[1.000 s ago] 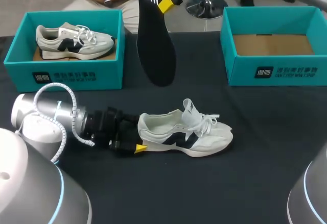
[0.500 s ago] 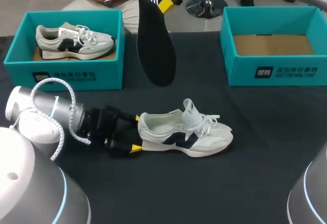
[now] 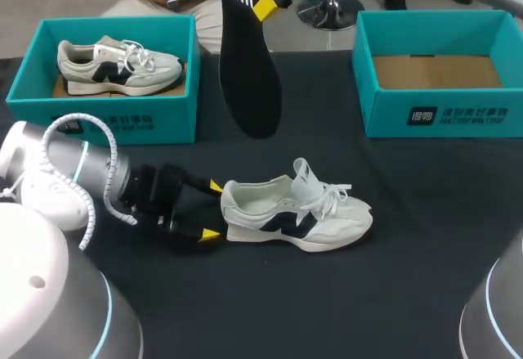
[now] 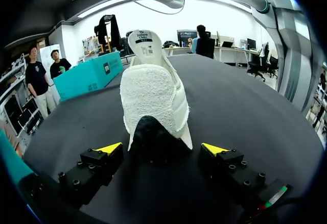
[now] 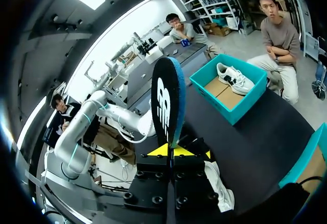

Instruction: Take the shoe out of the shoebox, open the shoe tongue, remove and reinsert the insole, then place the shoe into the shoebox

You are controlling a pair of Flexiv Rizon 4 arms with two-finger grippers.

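A white sneaker (image 3: 294,212) with a dark side mark lies on its sole mid-table, toe to the right. My left gripper (image 3: 211,210) is at its heel and open. In the left wrist view the heel (image 4: 153,101) sits just between the spread fingertips (image 4: 110,147) of that gripper (image 4: 162,148), touching neither. High over the table's far side my right gripper (image 3: 264,5) is shut on the upper end of a black insole (image 3: 245,56), which hangs down. The right wrist view shows the insole (image 5: 166,106) standing up from the shut gripper (image 5: 171,150), with the sneaker (image 5: 218,183) below.
A teal shoebox (image 3: 102,122) at the far left holds a second sneaker (image 3: 114,65). Another teal shoebox (image 3: 441,114) at the far right has only its cardboard floor showing. Dark cloth covers the table.
My left arm has drawn back to the left, so its open gripper has slid a little away from the sneaker's heel. The right arm and insole have not moved.
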